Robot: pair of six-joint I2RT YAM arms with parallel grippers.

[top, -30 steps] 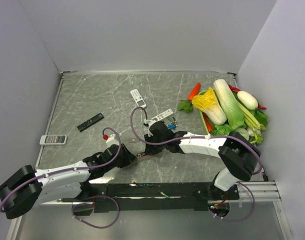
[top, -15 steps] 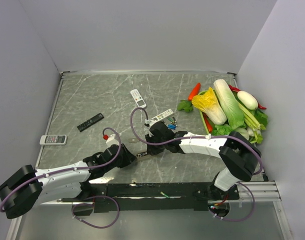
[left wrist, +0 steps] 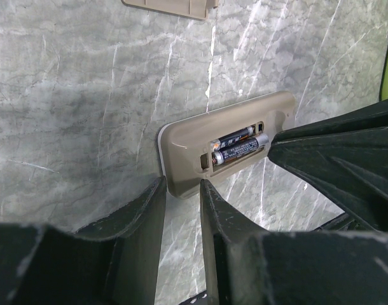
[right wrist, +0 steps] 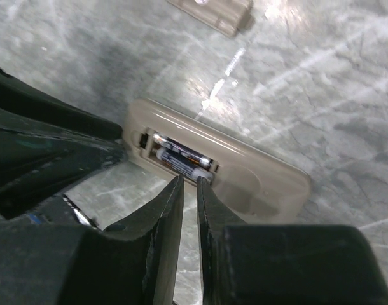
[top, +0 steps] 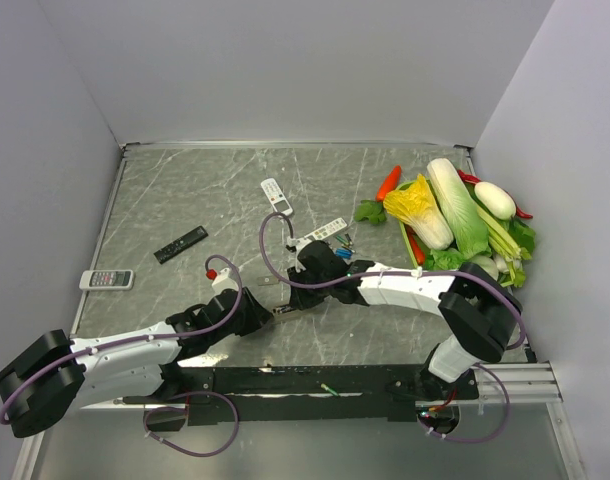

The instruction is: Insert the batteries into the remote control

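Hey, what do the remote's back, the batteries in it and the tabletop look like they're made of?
Remote control: matte beige moulded plastic, softly lit rounded edges. Batteries: probably metal cells in glossy dark printed wrap. Table: polished grey marble or marble-look laminate, white veins, glare.

Grey marbled table (top: 185, 190), beige remote control (left wrist: 232, 149) face down with two batteries (left wrist: 240, 147) in its open bay, beige cover (left wrist: 172, 6) apart from it, loose cells (top: 342, 251), slim white remote (top: 325, 232), small white remote (top: 275, 196), black remote (top: 180, 244), pale remote (top: 106, 279) near the left edge, vegetables (top: 455, 215) heaped at the right edge
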